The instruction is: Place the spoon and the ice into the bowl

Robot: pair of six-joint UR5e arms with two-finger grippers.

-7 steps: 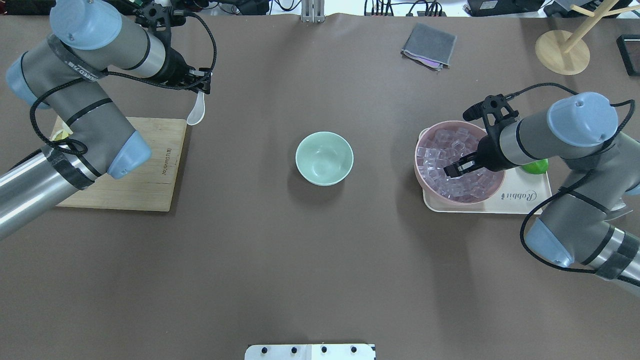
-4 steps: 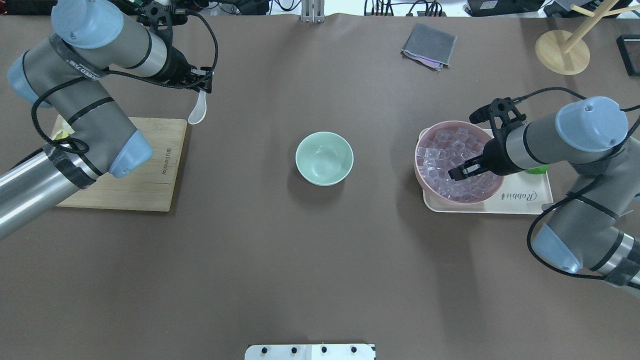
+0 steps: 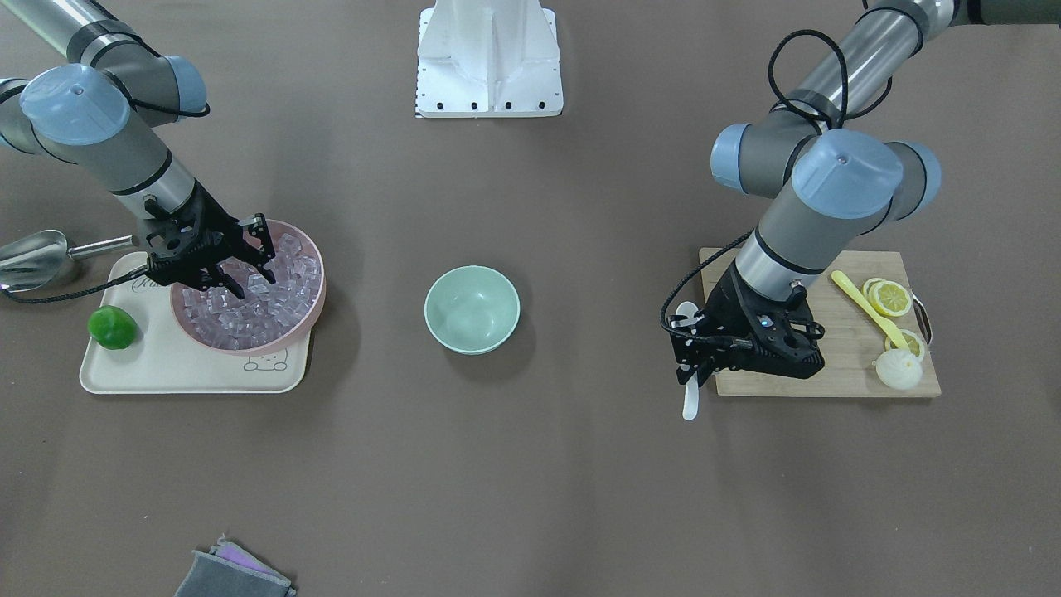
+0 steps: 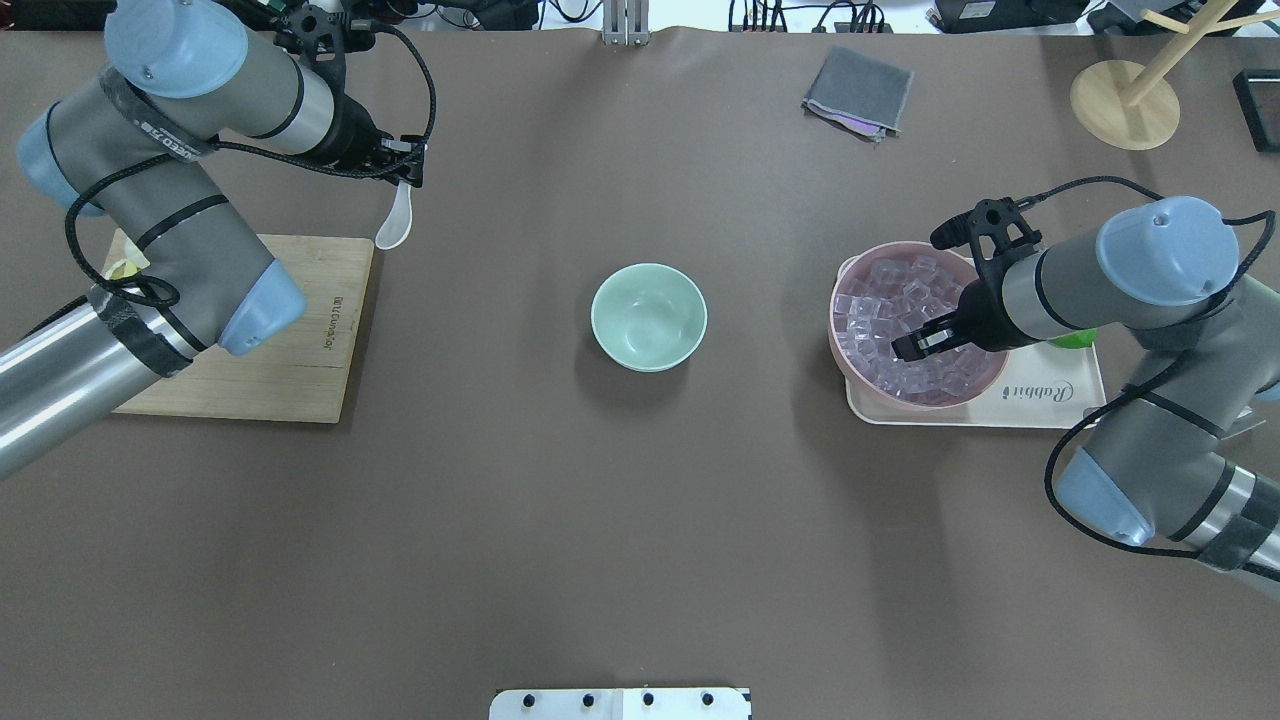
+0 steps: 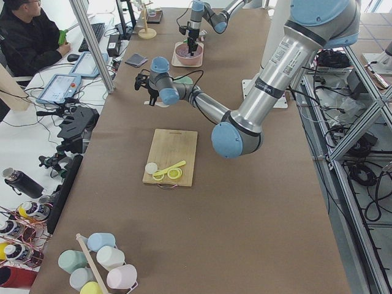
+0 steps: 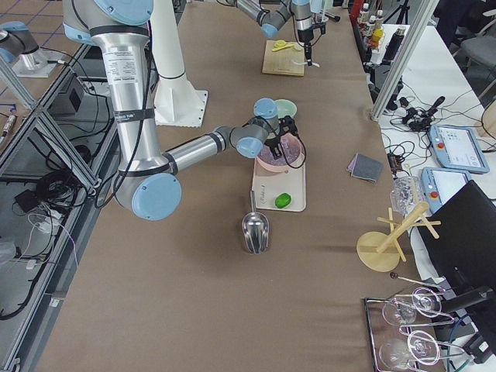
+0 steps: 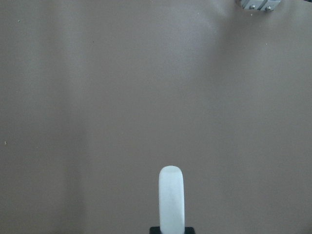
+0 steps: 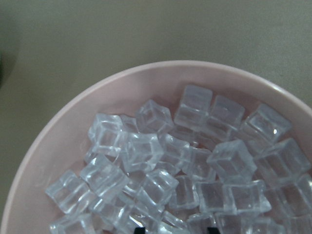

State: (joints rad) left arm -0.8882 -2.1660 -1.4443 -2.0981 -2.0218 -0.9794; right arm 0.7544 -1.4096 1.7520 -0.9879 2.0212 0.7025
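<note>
My left gripper is shut on the white spoon and holds it beyond the cutting board's far right corner, well to the left of the mint-green bowl. In the left wrist view the spoon's handle end sticks out over bare table. The bowl is empty. My right gripper is open, its tips down among the clear ice cubes in the pink bowl. In the front view its fingers stand apart over the ice.
The pink bowl stands on a cream tray with a green lime. A metal scoop lies beside the tray. The wooden cutting board holds a yellow spoon and lemon slices. A grey cloth lies far right.
The right arm's elbow has shifted and its gripper has moved slightly within the ice bowl. The left gripper with the spoon has barely moved.
</note>
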